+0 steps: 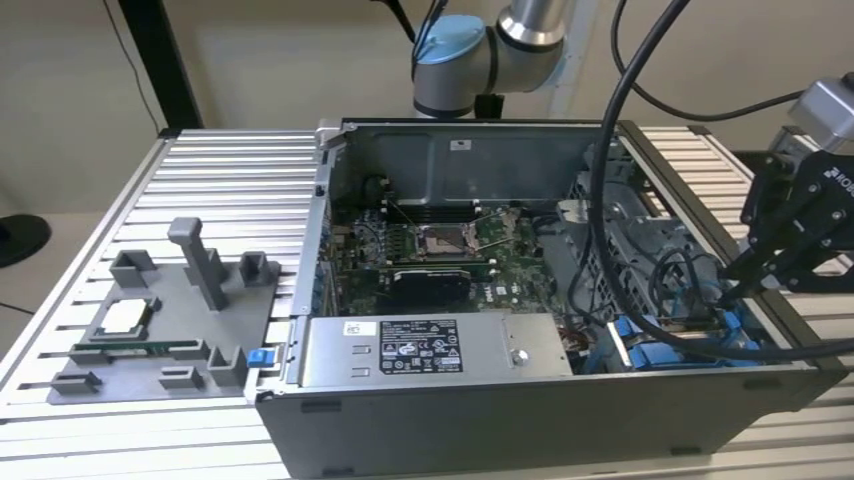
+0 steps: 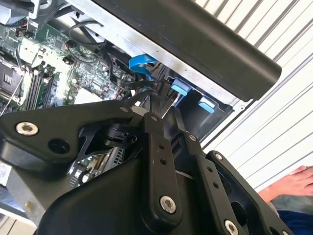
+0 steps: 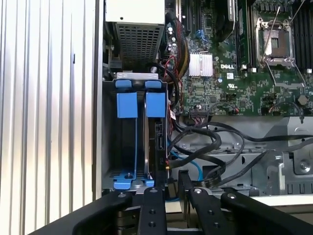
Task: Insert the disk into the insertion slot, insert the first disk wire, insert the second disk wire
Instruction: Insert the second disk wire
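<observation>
While disk (image 3: 157, 139) sits in slot (image 3: 110, 147), my gripper (image 2: 162, 105) seems pinched shut on the first wire (image 2: 138, 89); plugging it in calls for square alignment.

Bench: ribbed silver aluminium table (image 1: 214, 170)
On it, exterior view's left: flat grey plastic fixture tray (image 1: 180, 315)
Beside that: open dark computer case (image 1: 534, 430)

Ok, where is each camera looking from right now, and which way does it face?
Exterior view: off the arm, looking down into the open case; arm and gripper show.
First wrist view: on the arm, facing the insertion slot; gripper shows.
Second wrist view: on the arm, looking past the gripper at the case wall.
All three share the motherboard.
</observation>
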Robot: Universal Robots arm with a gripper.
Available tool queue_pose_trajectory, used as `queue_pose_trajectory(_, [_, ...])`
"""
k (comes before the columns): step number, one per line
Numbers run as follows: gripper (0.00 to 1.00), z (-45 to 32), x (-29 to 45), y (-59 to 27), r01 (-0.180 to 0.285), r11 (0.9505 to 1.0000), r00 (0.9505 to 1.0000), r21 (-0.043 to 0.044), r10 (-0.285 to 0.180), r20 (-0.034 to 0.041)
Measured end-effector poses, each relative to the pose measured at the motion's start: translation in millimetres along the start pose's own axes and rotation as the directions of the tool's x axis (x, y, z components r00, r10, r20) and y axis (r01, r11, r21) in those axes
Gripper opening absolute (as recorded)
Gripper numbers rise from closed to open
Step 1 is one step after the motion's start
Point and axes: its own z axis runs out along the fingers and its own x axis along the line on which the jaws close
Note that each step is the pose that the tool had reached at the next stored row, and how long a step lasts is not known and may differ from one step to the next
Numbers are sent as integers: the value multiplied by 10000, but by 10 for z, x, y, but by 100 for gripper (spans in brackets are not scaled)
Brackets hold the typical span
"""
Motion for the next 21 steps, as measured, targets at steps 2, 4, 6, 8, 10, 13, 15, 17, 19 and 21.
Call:
queue_pose_trajectory(2, [100,10,0,-41,5,10000,10000,-14,-5,-1])
queue_pose_trajectory(4, [100,22,1,-81,15,10000,10000,-51,-15,1])
queue_pose_trajectory(6, [100,33,1,-109,34,9999,10000,-103,-34,3])
queue_pose_trajectory(8, [100,40,3,-117,81,9998,10000,-161,-81,9])
queue_pose_trajectory(10, [100,42,3,-116,164,9997,9999,-181,-164,-4])
queue_pose_trajectory(13, [100,42,3,-118,208,9996,9998,-186,-208,-10])
queue_pose_trajectory(15, [100,43,3,-118,218,9996,9998,-188,-218,-10])
queue_pose_trajectory(17, [100,43,3,-118,228,9996,9997,-189,-229,-12])
queue_pose_trajectory(19, [100,43,6,-118,233,9995,9997,-190,-233,-12])
queue_pose_trajectory(21, [100,39,32,-119,235,9995,9997,-195,-235,-6])
